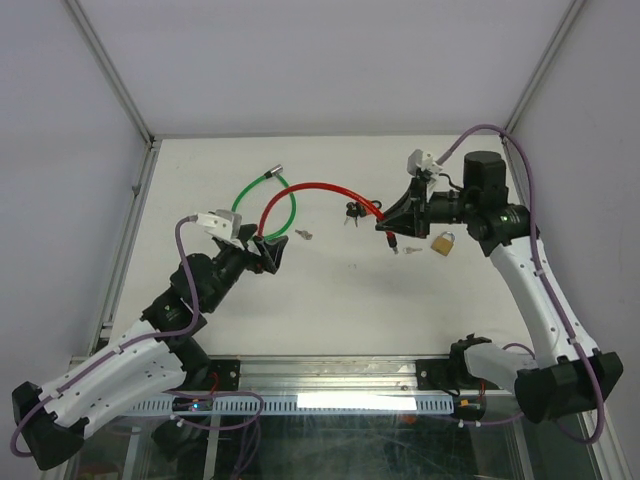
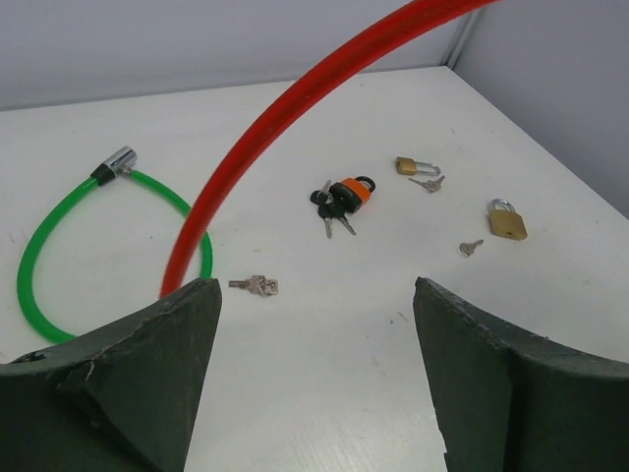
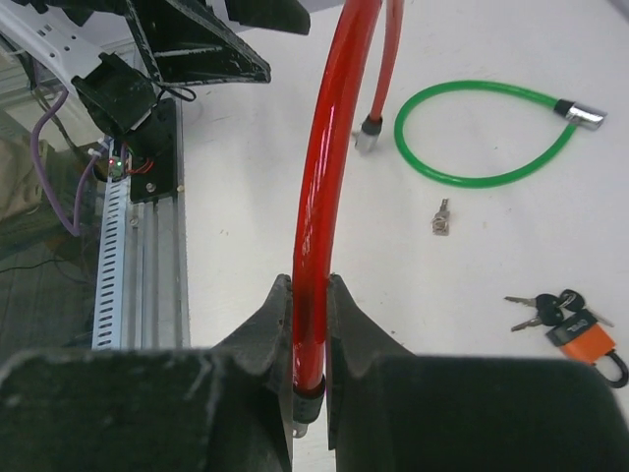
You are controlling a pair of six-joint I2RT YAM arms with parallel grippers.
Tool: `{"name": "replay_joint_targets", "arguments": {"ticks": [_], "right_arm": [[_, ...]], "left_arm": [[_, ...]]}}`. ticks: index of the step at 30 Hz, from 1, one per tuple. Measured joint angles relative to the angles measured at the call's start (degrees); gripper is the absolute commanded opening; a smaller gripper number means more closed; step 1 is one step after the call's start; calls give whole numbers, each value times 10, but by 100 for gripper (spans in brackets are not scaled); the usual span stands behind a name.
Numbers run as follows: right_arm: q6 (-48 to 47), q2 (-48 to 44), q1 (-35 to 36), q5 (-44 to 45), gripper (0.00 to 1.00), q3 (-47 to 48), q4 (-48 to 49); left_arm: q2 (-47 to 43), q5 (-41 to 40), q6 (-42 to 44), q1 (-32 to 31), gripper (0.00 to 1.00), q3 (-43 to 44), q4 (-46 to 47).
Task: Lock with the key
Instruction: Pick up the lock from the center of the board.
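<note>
Right fingers: the right gripper (image 3: pixel 309 295) is closed narrow on the red cable lock (image 3: pixel 324 147), pinching it just above its black end cap at the bottom centre of the right wrist view.
Left fingers: the left gripper (image 2: pixel 316 295) stands wide, with table between the pads; the red cable drops behind the left-hand finger (image 2: pixel 167 344), and contact cannot be told.
Red cable lock: arches above the table from one gripper to the other across the middle of the top view.
Keys: a small key pair (image 2: pixel 256 285) lies flat, just right of the left-hand fingertip.
Other locks: green cable lock (image 2: pixel 59 226) at left; orange padlock (image 2: pixel 349 192) with black keys at centre; brass padlock (image 2: pixel 506 221) at right.
Surface: white matte table (image 1: pixel 330 310), with a metal rail (image 1: pixel 330 400) along its lower edge.
Room: pale grey wall panels (image 1: pixel 330 60) joined by aluminium posts (image 1: pixel 110 70).
</note>
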Motion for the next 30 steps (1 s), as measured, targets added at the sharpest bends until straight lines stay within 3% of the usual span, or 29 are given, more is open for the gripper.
{"name": "replay_joint_targets", "arguments": {"ticks": [6, 14, 21, 30], "right_arm": [[-3, -56, -42, -30, 0, 5, -18], [-2, -63, -71, -63, 0, 19, -44], [1, -64, -89, -87, 0, 31, -59], [23, -66, -103, -113, 0, 34, -54]], "left_arm": [[7, 19, 18, 0, 82, -5, 10], [67, 26, 31, 0, 84, -5, 22], [109, 19, 28, 25, 65, -22, 52], [178, 125, -23, 97, 55, -50, 150]]}}
